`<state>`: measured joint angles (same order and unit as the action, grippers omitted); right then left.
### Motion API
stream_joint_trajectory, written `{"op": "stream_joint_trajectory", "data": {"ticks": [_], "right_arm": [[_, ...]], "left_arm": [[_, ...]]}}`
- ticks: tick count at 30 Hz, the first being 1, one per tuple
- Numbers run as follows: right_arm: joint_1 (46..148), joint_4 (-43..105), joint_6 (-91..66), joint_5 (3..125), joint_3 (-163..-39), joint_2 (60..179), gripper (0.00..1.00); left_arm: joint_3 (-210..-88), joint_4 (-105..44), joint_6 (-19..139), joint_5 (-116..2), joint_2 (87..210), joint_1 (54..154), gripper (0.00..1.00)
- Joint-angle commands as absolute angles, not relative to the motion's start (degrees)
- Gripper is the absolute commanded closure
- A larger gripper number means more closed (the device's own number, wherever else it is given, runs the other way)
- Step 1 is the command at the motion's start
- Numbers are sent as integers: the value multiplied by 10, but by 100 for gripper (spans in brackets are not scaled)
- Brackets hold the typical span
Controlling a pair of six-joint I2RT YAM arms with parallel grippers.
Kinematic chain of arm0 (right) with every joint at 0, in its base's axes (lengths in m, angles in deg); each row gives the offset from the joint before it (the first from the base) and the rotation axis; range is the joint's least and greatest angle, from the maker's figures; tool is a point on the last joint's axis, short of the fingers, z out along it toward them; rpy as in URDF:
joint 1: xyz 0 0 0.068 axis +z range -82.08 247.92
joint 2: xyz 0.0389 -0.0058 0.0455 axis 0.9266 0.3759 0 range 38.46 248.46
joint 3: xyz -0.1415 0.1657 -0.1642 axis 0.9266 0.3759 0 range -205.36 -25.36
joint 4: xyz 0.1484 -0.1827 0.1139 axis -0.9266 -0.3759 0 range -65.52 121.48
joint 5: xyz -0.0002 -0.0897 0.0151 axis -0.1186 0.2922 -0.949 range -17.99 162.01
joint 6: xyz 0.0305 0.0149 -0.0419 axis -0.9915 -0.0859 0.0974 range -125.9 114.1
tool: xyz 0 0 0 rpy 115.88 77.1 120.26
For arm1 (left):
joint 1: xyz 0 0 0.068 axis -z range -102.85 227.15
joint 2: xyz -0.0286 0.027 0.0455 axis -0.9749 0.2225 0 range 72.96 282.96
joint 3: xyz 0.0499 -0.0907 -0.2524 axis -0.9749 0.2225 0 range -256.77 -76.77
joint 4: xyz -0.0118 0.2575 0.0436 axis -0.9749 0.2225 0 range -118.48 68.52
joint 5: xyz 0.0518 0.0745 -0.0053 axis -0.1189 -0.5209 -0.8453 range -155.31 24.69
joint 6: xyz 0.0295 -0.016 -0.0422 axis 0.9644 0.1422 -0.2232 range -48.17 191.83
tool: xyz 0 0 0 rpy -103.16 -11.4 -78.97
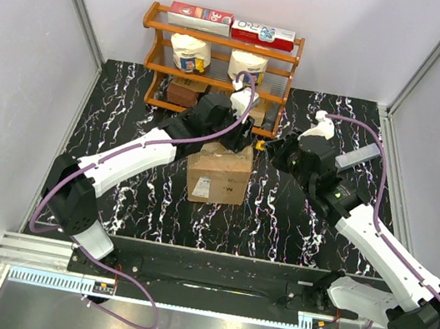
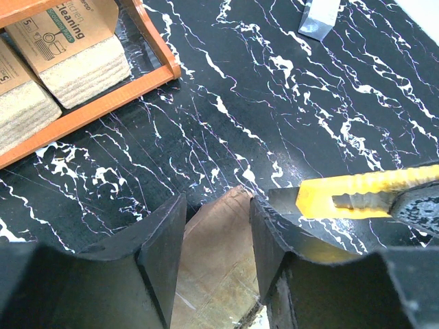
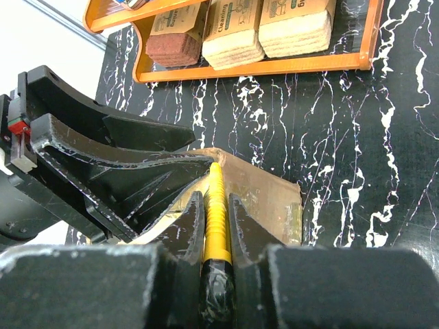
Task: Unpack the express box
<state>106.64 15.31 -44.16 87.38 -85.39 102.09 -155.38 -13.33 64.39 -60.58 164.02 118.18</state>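
Top external view puts the express box (image 1: 218,177) mid-table, just near of the wooden rack (image 1: 223,47), with its far edge hidden under the left gripper. The left gripper (image 2: 218,202) has its jaws apart astride a box corner, contact unclear and most of the carton cut off. The right gripper (image 3: 214,199) is clamped on a yellow cutter (image 2: 357,195), whose tip is hard to make out

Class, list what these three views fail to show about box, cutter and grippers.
Inside the express box: seen in no view.
Its label print: top view, too small.
The yellow cutter blade tip: right wrist view, lost at the box edge.
Whether the left gripper clamps the box: left wrist view, fingers hide contact.
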Motion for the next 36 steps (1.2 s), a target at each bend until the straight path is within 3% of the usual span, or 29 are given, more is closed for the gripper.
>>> {"op": "stream_joint_trajectory", "data": {"ticks": [1,12,36], "right_arm": [[1066,170,-433,877,-866,1022,100],[1066,169,-421,868,-866,1038,100],[1066,88,-379,699,-819,1000,100]], "left_arm": [[-1535,-89,652,-628,1630,1180,54],[-1535,-88,649,-635,1634,1180,55],[-1532,34,543,-753,1693,1181,66]]}}
